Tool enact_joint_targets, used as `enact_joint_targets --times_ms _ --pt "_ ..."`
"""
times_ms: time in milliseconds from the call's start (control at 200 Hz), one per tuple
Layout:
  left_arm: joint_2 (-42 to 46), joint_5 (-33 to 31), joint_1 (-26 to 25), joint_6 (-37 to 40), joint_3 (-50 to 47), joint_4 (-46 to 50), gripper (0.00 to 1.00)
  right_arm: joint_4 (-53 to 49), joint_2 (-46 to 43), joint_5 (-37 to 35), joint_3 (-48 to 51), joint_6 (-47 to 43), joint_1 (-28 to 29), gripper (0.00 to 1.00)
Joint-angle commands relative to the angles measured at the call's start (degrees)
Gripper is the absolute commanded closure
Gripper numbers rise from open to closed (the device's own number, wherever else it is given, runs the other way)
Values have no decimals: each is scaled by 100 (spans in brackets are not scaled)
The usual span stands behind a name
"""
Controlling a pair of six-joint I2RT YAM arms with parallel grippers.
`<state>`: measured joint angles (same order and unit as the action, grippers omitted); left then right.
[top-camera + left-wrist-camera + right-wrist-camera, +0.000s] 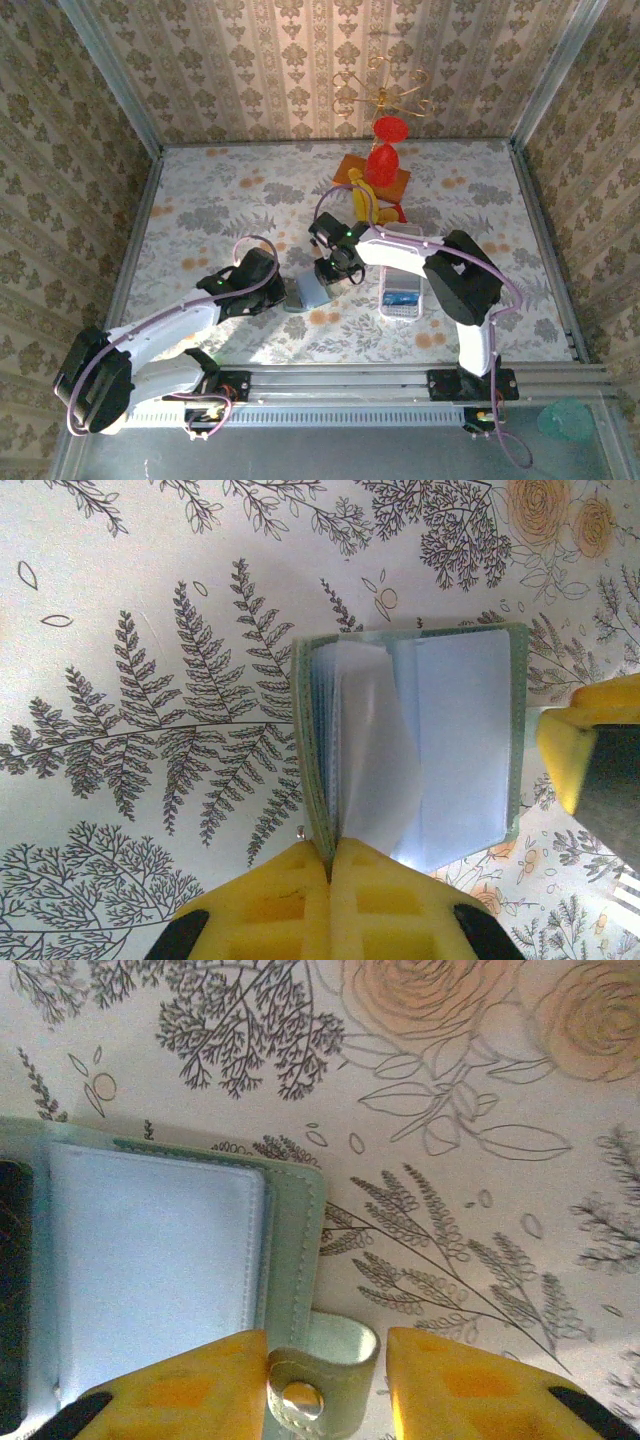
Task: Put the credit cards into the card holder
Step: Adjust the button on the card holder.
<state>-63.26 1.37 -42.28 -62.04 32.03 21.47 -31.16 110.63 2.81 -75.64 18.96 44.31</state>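
The sage-green card holder (pixel 310 292) lies open on the table between both arms, its clear sleeves fanned up (pixel 420 730). My left gripper (pixel 333 858) is shut on the holder's left cover at the near edge. My right gripper (pixel 325 1380) stands open around the holder's snap strap (pixel 318 1375). The left finger touches the strap and the right finger is a little apart from it. A yellow finger of the right gripper (pixel 572 748) shows beside the holder's right edge. The credit cards (pixel 403 297) sit as a striped row in the white tray.
The long white tray (pixel 403 275) lies just right of the card holder, under the right arm. A red object on an orange block (pixel 380 165) stands behind it. The floral tablecloth (pixel 220 200) spreads out to the left and the far right.
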Motion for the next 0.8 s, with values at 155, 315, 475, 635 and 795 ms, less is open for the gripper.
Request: enact_joint_targets --times_ms 155,315,475,635,795 --pt "134 35 31 87 20 270 100 -371 -217 -579 67 -126 -61 55" --pt "183 22 28 78 1 300 100 -442 -152 -543 118 -94 -162 60" --pt "192 22 32 87 9 331 100 -359 -327 -540 247 -37 -255 67" --pt "166 24 31 121 65 367 100 -267 -355 -292 356 58 -281 75" --pt "148 15 29 157 119 444 100 -100 -485 -58 481 187 -325 78"
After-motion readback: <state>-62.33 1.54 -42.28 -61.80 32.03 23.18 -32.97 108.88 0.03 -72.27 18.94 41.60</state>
